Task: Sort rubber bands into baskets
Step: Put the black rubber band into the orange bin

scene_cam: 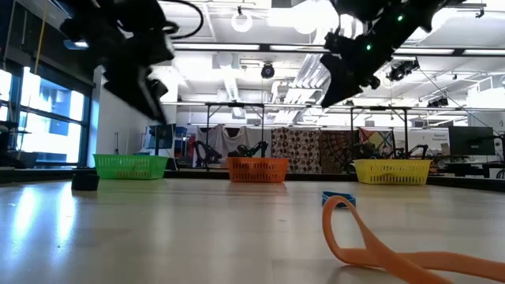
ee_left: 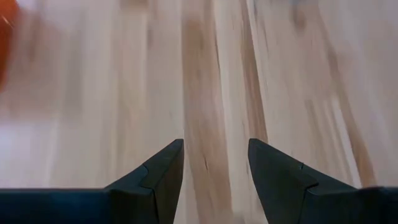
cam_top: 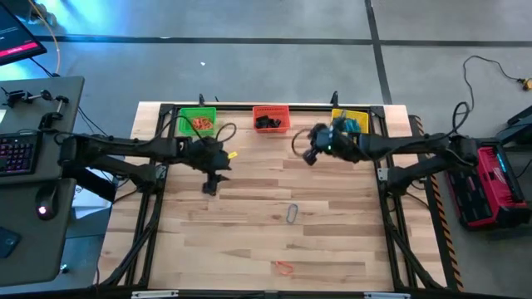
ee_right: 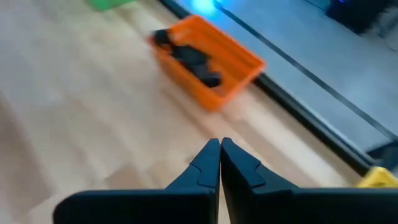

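While right pincer (ee_right: 220, 149) hangs closed — left pincer (ee_left: 216, 158) gapes over table (ee_left: 124, 93).

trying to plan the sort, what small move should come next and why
Probably swing the right gripper, shut and seemingly empty beside the yellow basket, back toward the grey band lying mid-table. That band and the orange band near the front edge remain outside any basket.

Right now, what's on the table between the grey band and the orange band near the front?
Nothing: in the high view, only bare wood lies between the grey band and the orange band.
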Controlling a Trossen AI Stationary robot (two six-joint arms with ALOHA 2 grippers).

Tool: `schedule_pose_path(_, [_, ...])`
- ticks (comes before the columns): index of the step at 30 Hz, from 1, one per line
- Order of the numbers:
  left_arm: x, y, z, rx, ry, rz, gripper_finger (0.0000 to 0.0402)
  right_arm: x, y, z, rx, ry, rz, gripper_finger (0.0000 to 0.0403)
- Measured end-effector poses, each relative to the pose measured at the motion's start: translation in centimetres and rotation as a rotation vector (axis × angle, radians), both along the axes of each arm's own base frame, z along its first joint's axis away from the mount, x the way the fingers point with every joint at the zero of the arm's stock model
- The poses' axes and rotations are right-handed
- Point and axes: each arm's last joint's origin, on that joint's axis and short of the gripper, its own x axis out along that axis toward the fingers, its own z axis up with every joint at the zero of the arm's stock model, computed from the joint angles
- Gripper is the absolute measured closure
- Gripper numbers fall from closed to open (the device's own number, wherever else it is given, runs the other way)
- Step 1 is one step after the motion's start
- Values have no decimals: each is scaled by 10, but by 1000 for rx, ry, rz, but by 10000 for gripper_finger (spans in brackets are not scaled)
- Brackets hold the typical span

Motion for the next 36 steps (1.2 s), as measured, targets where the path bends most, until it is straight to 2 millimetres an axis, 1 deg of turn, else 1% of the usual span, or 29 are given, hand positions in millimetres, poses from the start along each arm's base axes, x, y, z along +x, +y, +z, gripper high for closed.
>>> schedule_pose_path(4, [-8,-7,-9,-3,130,-33,229,5,27,0,-9,-19,52,402])
schedule_pose_path(8, [-11,-15,-12,-7,186,-69,226,6,47,1,-22,-33,88,402])
schedule_pose_path(15, [-13,-26,-16,-1,246,-113,192,6,67,1,-9,-51,144,403])
schedule_pose_path(20, [-12,-30,-28,29,348,-99,162,6,76,1,-27,-52,161,403])
schedule_pose_path(24, [-9,-32,-39,52,415,-100,151,5,80,1,-31,-51,172,403])
schedule_pose_path(31, [-7,-33,-55,58,528,-114,157,5,82,1,-45,-44,178,403])
schedule_pose_path(36, [-6,-32,-65,64,587,-125,177,5,82,1,-50,-40,182,403])
